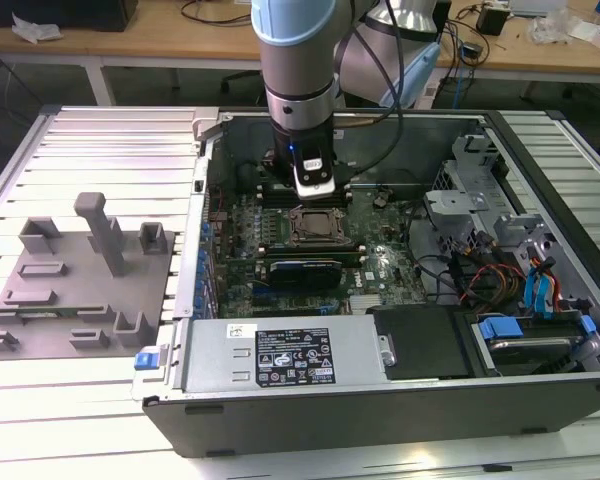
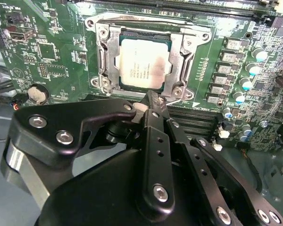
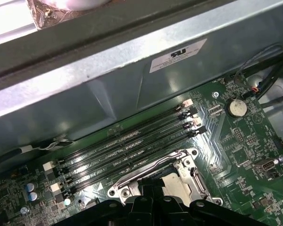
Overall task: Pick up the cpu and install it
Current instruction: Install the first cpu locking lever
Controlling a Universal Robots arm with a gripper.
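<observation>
The cpu (image 2: 144,63), a square chip with a silver-white top, lies flat inside the motherboard socket (image 2: 108,56), framed by the socket's metal bracket. My gripper (image 2: 155,101) is black and shut, with nothing in it. Its tip hovers just off one edge of the socket, close to the cpu and apart from it. In the exterior view the gripper (image 1: 313,192) hangs straight down over the socket (image 1: 311,226) inside the open computer case. In the first wrist view the socket frame (image 3: 179,162) sits beside the memory slots (image 3: 127,146).
A grey fixture plate with grey plastic blocks (image 1: 80,280) lies at the exterior view's left. Inside the case are the power supply (image 1: 280,355), an expansion card (image 1: 305,270), and drive cages with cables (image 1: 510,270) at the right. The case wall (image 3: 132,84) rises close behind the memory slots.
</observation>
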